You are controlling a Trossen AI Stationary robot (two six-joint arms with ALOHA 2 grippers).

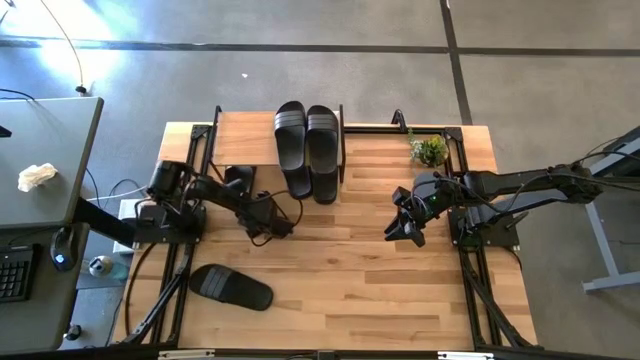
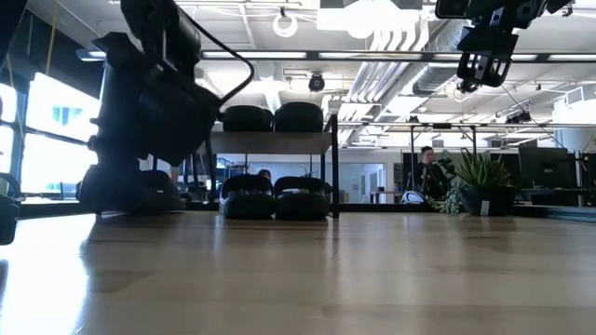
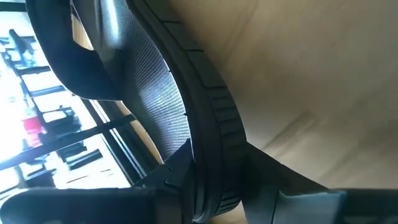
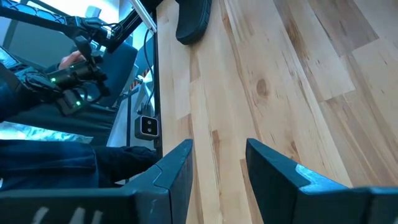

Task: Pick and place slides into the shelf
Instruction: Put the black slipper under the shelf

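Nearest the front edge of the table (image 1: 380, 300), on its left side, we found one loose slide (image 1: 231, 287) lying flat on the wood, well apart from both arms. We judged it to be the last one awaiting collection.

Further in, the left gripper (image 1: 270, 222) stood at mid-table, just short of the shelf (image 1: 240, 140). Its wrist view was filled by a held slide (image 3: 155, 106), with the ridged sole edge running down between the dark fingers. We judged the fingers to be narrowly closed on that edge. This would keep the sandal level, so that it can be slid in under the top board. In the low view the arm and its load hung clear of the table.

At the same depth on the right, the right gripper (image 1: 405, 232) hovered above bare wood. Its fingers (image 4: 177, 165) stood apart with nothing between them and touched nothing. We took this arm to be waiting clear of the work.

Farthest back, the shelf carried two upper slides (image 1: 305, 145) side by side on its top board, heels overhanging the front. The low view showed two lower slides (image 2: 275, 197) beneath them. A small plant (image 1: 428, 150) stood at the far right corner.
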